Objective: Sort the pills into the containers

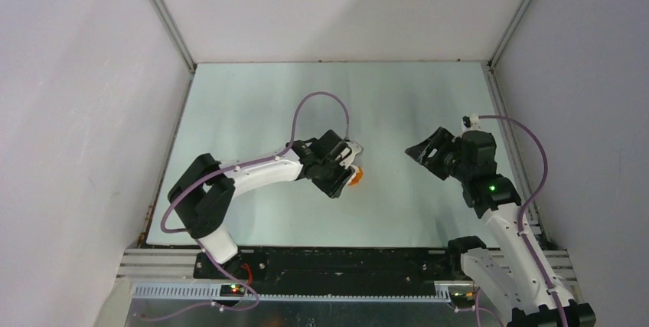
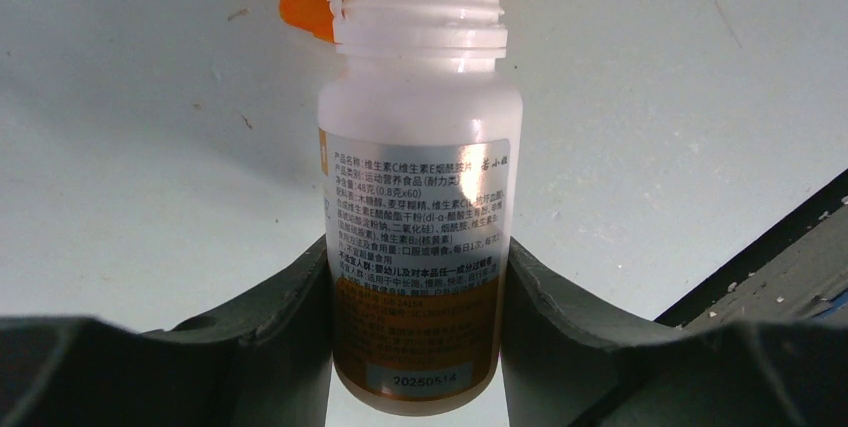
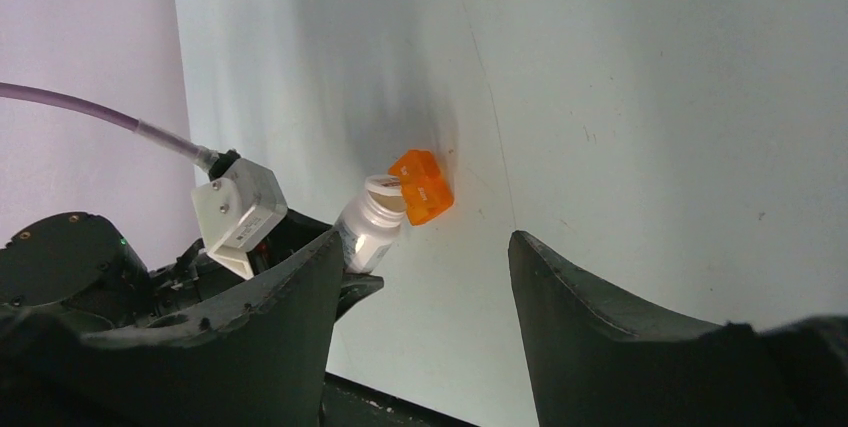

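Clenching the white cylindrical plastic pill bottle [image 2: 420, 177] across its lower label, the left gripper [image 2: 418, 267] holds it with the bare threaded neck pointed at the orange translucent boxy cup [image 2: 300, 7]. Seen from above, that cup lies on the pale reflective table [image 1: 252, 105] near its centre, at 2 o'clock from the left gripper's tip, just beside the bottle's mouth; whether the two touch cannot be told. At 3 o'clock, well apart, the right gripper [image 3: 425, 242] hovers with jaws released, grasping nothing
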`<action>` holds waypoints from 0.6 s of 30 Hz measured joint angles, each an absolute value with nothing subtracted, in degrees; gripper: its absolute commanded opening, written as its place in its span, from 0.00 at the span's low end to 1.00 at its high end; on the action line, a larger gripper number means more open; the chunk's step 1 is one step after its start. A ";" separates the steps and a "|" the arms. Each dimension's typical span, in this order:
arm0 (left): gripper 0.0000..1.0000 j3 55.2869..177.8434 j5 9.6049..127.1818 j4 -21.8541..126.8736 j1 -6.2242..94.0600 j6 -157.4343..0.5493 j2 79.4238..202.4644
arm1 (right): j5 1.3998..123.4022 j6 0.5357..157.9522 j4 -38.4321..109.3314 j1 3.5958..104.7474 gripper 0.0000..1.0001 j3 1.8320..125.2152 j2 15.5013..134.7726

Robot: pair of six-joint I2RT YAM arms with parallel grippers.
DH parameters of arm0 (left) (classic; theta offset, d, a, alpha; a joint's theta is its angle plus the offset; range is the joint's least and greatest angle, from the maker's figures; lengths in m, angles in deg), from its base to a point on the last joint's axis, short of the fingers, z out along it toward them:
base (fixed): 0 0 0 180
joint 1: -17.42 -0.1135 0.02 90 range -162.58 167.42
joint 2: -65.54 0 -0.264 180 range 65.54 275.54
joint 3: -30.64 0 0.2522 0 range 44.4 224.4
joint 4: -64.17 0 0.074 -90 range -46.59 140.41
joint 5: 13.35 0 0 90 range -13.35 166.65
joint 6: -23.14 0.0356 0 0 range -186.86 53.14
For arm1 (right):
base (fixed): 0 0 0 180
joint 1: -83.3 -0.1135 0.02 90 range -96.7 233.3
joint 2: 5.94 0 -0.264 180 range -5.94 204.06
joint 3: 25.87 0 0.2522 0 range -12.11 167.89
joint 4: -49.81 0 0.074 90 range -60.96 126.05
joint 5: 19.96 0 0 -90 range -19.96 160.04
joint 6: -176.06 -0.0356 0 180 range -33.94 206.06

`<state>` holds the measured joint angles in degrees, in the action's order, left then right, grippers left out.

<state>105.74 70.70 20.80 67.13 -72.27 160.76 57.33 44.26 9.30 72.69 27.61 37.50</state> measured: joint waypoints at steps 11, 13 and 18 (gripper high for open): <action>0.00 106.85 72.62 17.22 69.21 -71.27 162.40 | 54.47 42.66 9.74 74.81 0.66 26.96 37.82; 0.00 108.03 73.04 16.17 69.41 -70.85 163.07 | 54.14 42.40 9.96 74.96 0.66 26.78 37.87; 0.00 111.88 74.30 13.22 69.60 -70.00 165.17 | 53.62 41.77 10.29 75.29 0.66 25.80 37.89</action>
<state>111.88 74.30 13.22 69.60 -70.00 165.17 53.62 41.77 10.29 75.29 25.80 37.89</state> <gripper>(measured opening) 0.552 0.661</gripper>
